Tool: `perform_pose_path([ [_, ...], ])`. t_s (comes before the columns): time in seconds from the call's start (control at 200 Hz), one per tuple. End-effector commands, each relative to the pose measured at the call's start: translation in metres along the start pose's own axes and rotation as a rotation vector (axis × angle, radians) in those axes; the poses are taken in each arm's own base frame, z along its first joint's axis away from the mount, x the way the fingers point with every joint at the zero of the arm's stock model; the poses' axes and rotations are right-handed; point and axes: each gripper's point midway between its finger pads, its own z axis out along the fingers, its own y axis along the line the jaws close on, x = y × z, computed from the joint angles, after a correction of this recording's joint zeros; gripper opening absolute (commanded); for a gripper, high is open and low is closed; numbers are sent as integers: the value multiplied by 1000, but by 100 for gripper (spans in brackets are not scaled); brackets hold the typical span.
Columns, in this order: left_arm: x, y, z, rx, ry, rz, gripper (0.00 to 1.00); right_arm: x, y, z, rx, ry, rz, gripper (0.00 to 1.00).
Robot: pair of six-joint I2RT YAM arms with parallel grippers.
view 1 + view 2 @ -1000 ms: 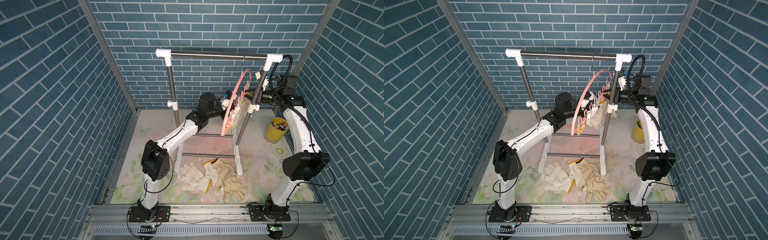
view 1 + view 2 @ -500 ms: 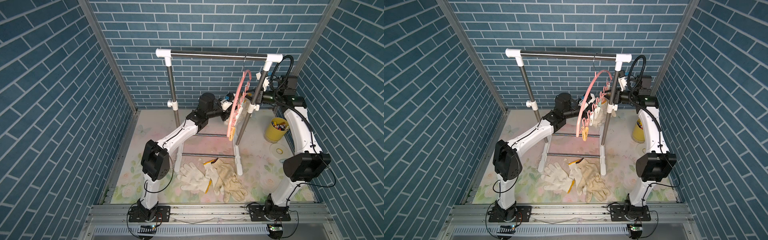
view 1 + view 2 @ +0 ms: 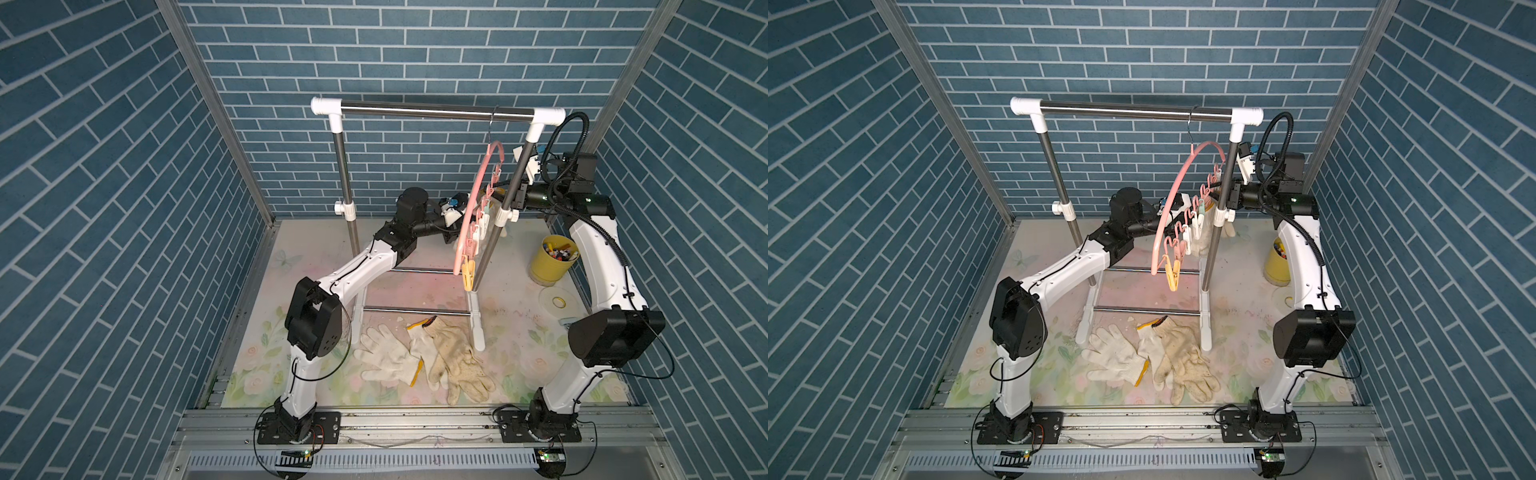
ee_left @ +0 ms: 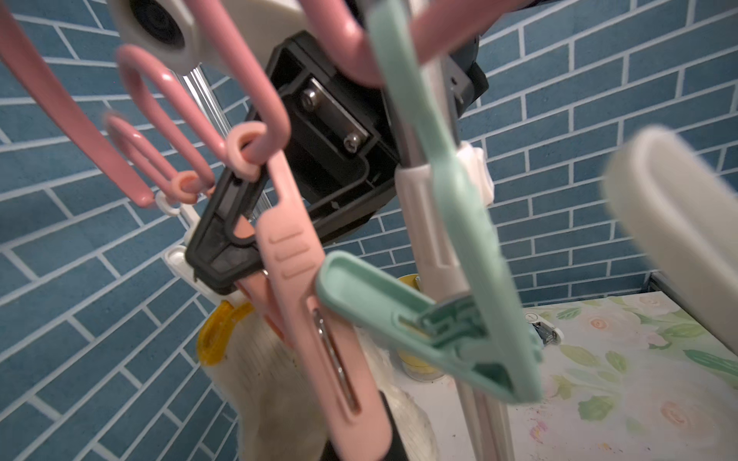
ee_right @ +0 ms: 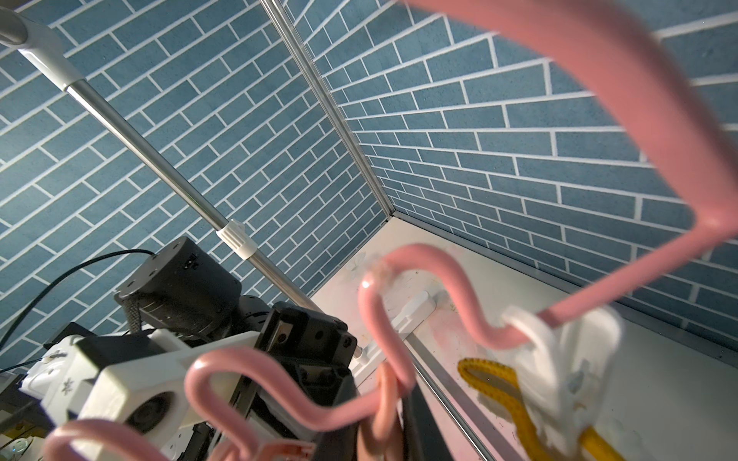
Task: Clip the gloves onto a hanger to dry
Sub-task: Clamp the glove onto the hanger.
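Both arms were at the hanger [image 3: 468, 214], which hung from the rack [image 3: 415, 110] at 1 o'clock over the counter [image 3: 523, 345].
The step in hand seemed to be the clipping of one glove [image 3: 1203, 235], which hung just behind the hanger. The right gripper [image 4: 239, 243] was clamped on a pink clip [image 4: 303, 303]. The left gripper [image 3: 454, 236] had its jaws together, on what I cannot tell. Next, I judge, the cuff must go between this clip's jaws before the squeeze is let go. Both wrist views showed the clamping; the rack pole hid it in both top views. The right wrist view showed a white clip [image 5: 559, 359] on the yellow cuff. Only the top views showed two gloves [image 3: 453, 357] lying at 6 o'clock.
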Motion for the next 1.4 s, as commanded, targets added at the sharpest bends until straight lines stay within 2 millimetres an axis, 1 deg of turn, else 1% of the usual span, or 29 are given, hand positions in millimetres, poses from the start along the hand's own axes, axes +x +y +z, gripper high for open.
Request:
perform_pose_path([
  [0.0, -10, 3, -2, 32, -57, 30, 0, 4, 22, -2, -52, 13, -67, 6],
  [0.115, -7, 9, -7, 38, -47, 23, 0, 5, 23, -3, -55, 15, -70, 6],
  [0.245, -8, 17, -11, 35, -38, 30, 0, 5, 24, -3, -58, 17, -71, 6],
  [0.445, -2, 21, -11, 26, 8, 48, 0, 6, 24, -3, -56, 20, -72, 6],
  [0.53, 4, 26, -11, -6, 29, 46, 0, 6, 25, -4, -58, 20, -73, 6],
  [0.61, 4, 28, -10, -11, 29, 38, 0, 7, 25, -3, -59, 21, -73, 6],
  [0.79, -5, 25, -6, 7, 3, 32, 0, 10, 24, -1, -58, 26, -70, 6],
  [1.05, -32, 19, -4, 35, -51, 46, 0, 14, 21, 0, -47, 33, -72, 6],
  [1.175, -35, 17, -5, 41, -53, 50, 0, 16, 19, 1, -44, 37, -71, 6],
  [1.395, -47, 17, -8, 42, -71, 64, 0, 20, 17, 2, -41, 44, -66, 5],
])
